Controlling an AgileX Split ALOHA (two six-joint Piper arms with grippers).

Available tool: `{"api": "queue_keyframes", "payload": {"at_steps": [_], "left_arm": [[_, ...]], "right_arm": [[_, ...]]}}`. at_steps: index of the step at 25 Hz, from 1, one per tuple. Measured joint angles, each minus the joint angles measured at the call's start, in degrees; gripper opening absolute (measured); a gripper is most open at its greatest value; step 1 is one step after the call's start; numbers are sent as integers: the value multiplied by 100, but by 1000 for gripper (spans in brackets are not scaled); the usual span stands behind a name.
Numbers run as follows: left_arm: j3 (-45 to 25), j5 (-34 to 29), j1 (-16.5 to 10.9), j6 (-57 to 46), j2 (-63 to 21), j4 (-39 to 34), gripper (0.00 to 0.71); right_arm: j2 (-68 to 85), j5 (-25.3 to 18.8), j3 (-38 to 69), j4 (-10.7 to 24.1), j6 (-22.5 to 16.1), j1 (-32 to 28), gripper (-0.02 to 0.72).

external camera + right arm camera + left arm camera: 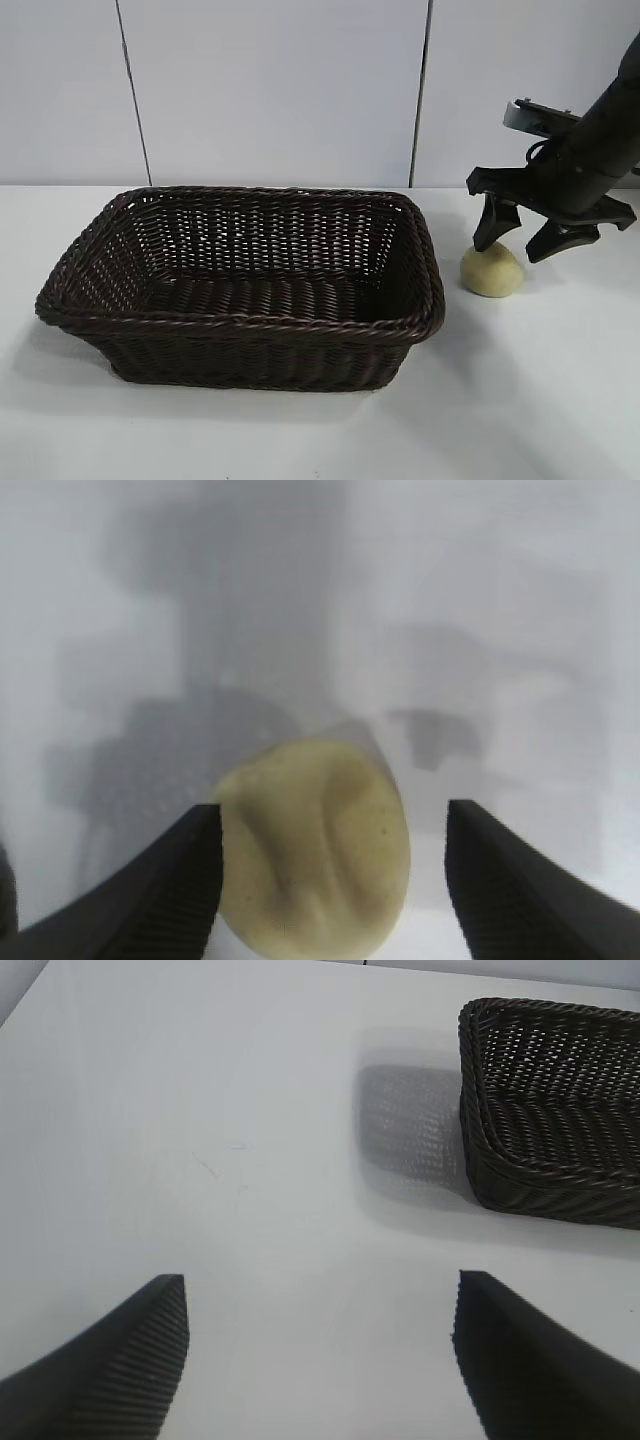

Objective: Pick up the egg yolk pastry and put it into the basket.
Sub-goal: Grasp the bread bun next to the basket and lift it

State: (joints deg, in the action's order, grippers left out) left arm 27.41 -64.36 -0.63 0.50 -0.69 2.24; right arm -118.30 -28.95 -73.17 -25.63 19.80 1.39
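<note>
The brown basket (240, 285) sits closest on the white table (540, 400), the yellow egg yolk pastry (491, 270) lies at its three o'clock, and above it the right gripper (522, 240) hangs with jaws apart, holding nothing, while the left gripper (320, 1360) waits open.

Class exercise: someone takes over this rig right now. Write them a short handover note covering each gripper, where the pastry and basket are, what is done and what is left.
Right gripper: open, tilted down over the pastry, fingers either side of it; no grip yet.
Left gripper: open, idle over bare table, off to one side of the basket.
Pastry: on the table, just right of the basket in the exterior view, apart from it.
Basket: holds nothing.
Done: approach to the pastry.
Left: close on the pastry, lift, carry it over the rim, release inside.
</note>
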Motion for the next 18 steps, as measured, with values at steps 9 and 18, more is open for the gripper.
{"api": "queue_keyframes", "payload": {"at_steps": [9,18], "left_arm": [[0,0,0,0,0,0,539],[0,0,0,0,0,0,539]], "right_arm": [[-35,-13,-12,-36,-23,0,66],[652,-1141,-311,-10,-23,0,31]]}}
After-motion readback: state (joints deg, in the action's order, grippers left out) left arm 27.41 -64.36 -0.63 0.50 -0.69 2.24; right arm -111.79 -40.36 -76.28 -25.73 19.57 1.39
